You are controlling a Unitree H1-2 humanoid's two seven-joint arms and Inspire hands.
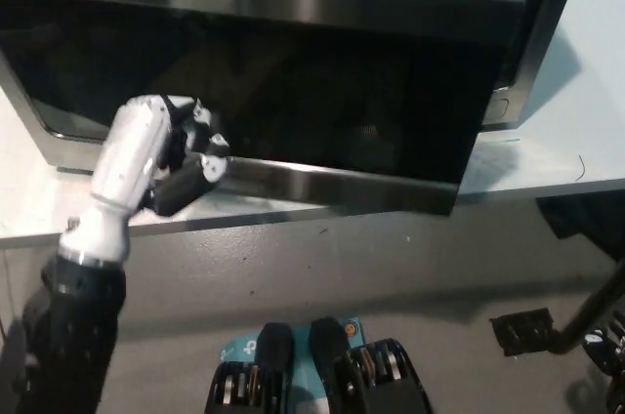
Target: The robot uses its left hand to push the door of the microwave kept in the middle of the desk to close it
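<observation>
The microwave's door [293, 92], dark glass in a steel frame, stands nearly flat against the oven front and fills the upper part of the head view. My white left hand [161, 155] presses its curled fingers against the door's lower left edge, holding nothing. The microwave's body [542, 33] shows at the upper right behind the door. My black right hand shows only in part at the lower right corner.
The white desk [557, 155] carries the microwave, and its front edge runs just below the door. Grey floor lies beneath, with a dark flat object [522, 331] on it at the lower right.
</observation>
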